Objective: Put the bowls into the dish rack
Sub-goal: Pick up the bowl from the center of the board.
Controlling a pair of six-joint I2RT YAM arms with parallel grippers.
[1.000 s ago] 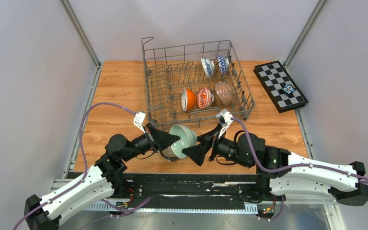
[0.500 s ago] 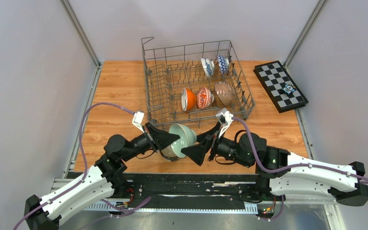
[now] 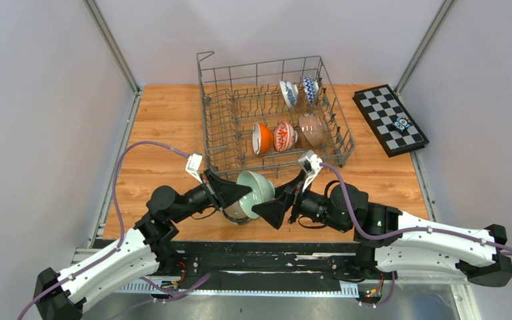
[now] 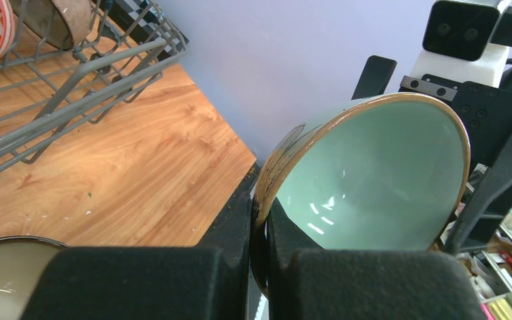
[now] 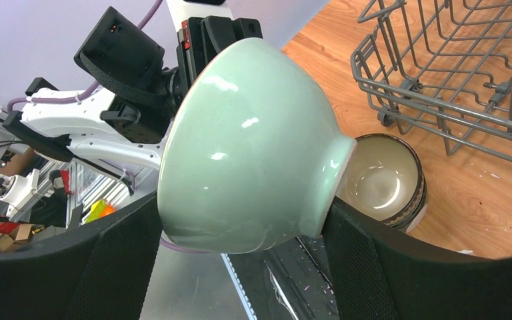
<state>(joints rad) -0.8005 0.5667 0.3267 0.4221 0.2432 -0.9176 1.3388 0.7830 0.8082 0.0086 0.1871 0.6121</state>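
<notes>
- Between the two end effectors, above the counter [image 3: 167, 133]: pale green bowl [image 3: 259, 189], tipped on its side.
- Left end effector [image 3: 239, 193]: clamped on that bowl's rim, one finger inside, one outside.
- Right end effector [image 3: 281, 199]: fingers spread wide, straddling the bowl's outer wall and foot; cannot tell if the pads press.
- Under the left end effector: dark-rimmed beige bowl [image 5: 383, 183], upright on the counter.
- Beyond both: dish rack [image 3: 207, 113], five bowls on edge inside.

Pale green bowl [image 4: 373, 180] in left claw [image 4: 260, 263]
</notes>
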